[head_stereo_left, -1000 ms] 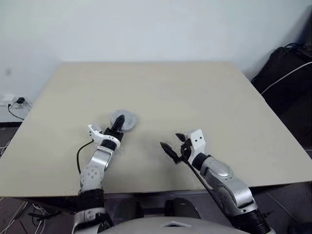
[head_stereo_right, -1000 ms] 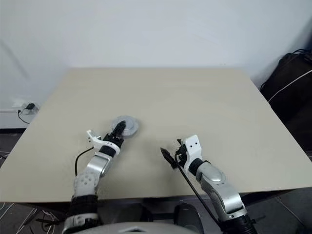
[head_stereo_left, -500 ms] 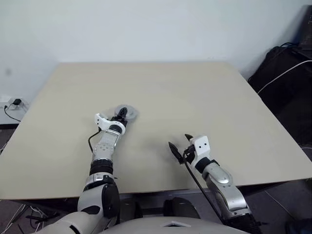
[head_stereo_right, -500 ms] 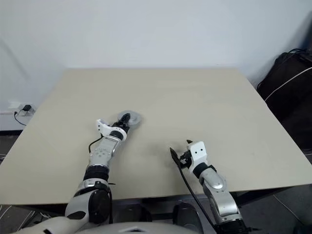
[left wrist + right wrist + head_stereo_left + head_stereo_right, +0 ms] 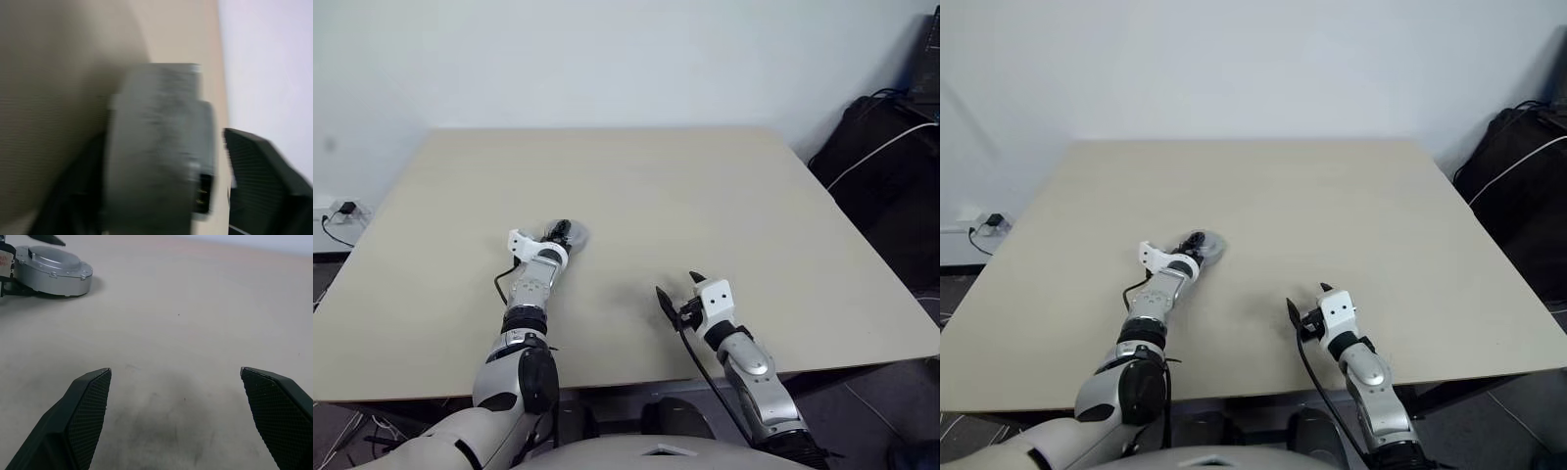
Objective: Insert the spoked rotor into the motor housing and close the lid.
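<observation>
bench (image 5: 705,196): wide beige top carrying everything; both arms reach over its near half.
black bag (image 5: 881,147): off the bench's far right edge, well apart from both tools, with a pale cable across it.
wall socket (image 5: 337,208): low on the wall beyond the bench's left edge, with a plug in it, well away from the left tool.
motor housing (image 5: 53,269): round grey metal unit flat on the bench, right at the tip of the left tool and well ahead and to the left of the right tool.
lid (image 5: 54,258): smooth light grey cap sitting closed on top of the housing, small screws around its rim.
left tool (image 5: 560,231): at the housing, one black finger (image 5: 261,186) to each side of its grey wall; whether the fingers press on it i cannot tell.
right tool (image 5: 677,296): low over bare bench near the front edge, fingers spread wide apart, nothing between them.
spoked rotor: cannot be made out; the closed lid covers the housing's inside.
</observation>
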You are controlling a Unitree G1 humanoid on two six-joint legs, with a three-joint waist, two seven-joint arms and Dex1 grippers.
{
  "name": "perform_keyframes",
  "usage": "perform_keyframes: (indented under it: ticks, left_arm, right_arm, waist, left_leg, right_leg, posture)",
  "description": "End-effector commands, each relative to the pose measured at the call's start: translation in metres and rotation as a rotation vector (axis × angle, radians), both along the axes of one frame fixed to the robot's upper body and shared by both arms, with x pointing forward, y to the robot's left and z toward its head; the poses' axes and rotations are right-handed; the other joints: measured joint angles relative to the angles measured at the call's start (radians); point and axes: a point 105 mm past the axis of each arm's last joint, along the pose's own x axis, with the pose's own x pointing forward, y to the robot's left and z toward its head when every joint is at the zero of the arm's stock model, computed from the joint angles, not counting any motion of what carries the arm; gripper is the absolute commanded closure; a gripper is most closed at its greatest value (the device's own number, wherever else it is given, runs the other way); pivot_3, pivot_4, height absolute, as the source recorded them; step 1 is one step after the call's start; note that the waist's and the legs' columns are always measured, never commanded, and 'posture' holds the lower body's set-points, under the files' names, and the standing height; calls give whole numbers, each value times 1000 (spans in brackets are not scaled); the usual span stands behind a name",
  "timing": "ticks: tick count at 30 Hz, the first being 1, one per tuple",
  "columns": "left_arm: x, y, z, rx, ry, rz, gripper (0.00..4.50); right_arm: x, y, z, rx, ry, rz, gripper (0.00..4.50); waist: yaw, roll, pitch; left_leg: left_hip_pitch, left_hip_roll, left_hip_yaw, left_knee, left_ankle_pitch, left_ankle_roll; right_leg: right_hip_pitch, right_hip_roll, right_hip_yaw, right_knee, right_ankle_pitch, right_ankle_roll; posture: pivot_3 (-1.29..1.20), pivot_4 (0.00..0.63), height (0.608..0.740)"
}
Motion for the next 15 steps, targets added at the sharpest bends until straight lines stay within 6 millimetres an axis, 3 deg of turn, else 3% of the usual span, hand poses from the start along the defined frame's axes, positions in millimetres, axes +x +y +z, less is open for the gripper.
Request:
perform_keyframes:
  ticks: [1, 7, 15]
  left_arm:
    - [-16, -5, -14, 86, 75, -81, 30]
    - [-71, -6, -35, 286, 137, -294, 30]
    - [-124, 10, -30, 549, 73, -410, 30]
  right_arm:
    - [7, -2, 12, 9, -53, -14, 0]
    - [7, -2, 13, 44, -34, -44, 0]
    - [7, -8, 14, 95, -9, -136, 0]
  waist:
    - [-5, 1, -4]
    - [-12, 3, -21]
    - [-11, 13, -28]
  left_leg:
    - [0, 0, 0, 0, 0, 0]
    - [3, 0, 0, -4, 0, 0]
    - [17, 1, 0, -10, -2, -2]
  right_leg:
    - [0, 0, 0, 0, 0, 0]
    - [0, -1, 1, 1, 0, -1]
    - [5, -5, -1, 2, -7, -10]
  posture:
    - [0, 0, 740]
    - [0, 0, 740]
    - [0, 0, 740]
